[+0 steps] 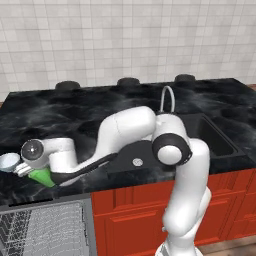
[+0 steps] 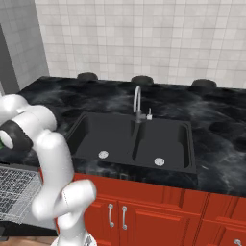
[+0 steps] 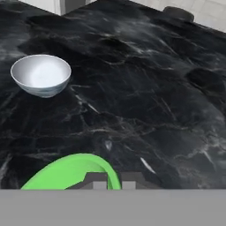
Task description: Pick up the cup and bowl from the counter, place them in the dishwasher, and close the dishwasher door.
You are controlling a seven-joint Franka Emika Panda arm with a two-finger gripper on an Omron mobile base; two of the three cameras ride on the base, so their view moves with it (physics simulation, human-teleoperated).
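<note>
**Cup gripped over the counter edge, carrying comes next**

Your gripper (image 3: 109,180) is clamped on the rim of the cup (image 1: 42,176), which is held tilted in the air over the counter's (image 1: 75,110) front left edge, just beside the bowl (image 1: 8,161). You are on the first pick. Next, carry it over the front edge, then down to the dishwasher (image 1: 42,230) rack below. No brands, labels or writing can be read anywhere.

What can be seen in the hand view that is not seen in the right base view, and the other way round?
Hand view alone: the white bowl, and the green cup with the pincer shut on its rim. Right base view alone: the double sink, the faucet, the red cabinets and the dishwasher rack. Both show the black counter.
</note>
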